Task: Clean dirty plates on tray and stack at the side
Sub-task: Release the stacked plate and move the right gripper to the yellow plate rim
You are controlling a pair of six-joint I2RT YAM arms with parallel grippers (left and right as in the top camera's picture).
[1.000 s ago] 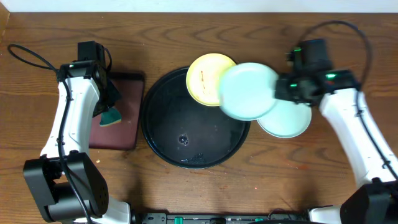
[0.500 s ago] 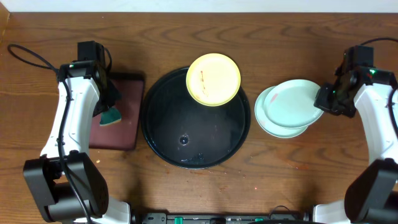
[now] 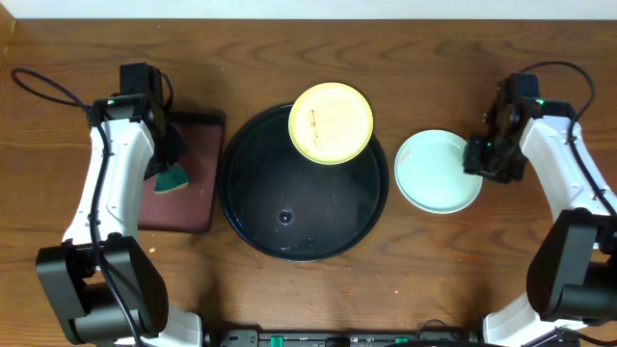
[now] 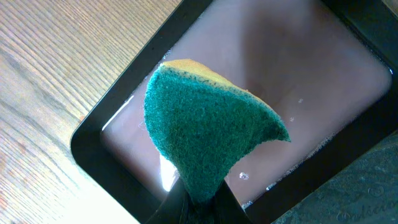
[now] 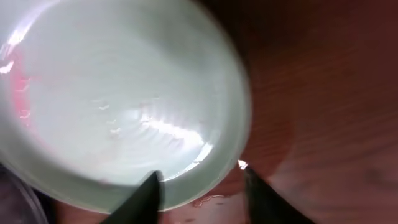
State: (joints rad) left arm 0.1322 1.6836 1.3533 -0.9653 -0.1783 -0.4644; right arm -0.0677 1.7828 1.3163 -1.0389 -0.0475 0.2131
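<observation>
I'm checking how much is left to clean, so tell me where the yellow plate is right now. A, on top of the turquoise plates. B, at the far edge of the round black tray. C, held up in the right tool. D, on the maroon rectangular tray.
B: the pale yellow plate lies on the round black tray at its far edge, apart from the turquoise plates.

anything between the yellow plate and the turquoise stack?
Overhead: only the black tray's rim and a sliver of bare table separate the yellow plate from the turquoise stack.
</observation>
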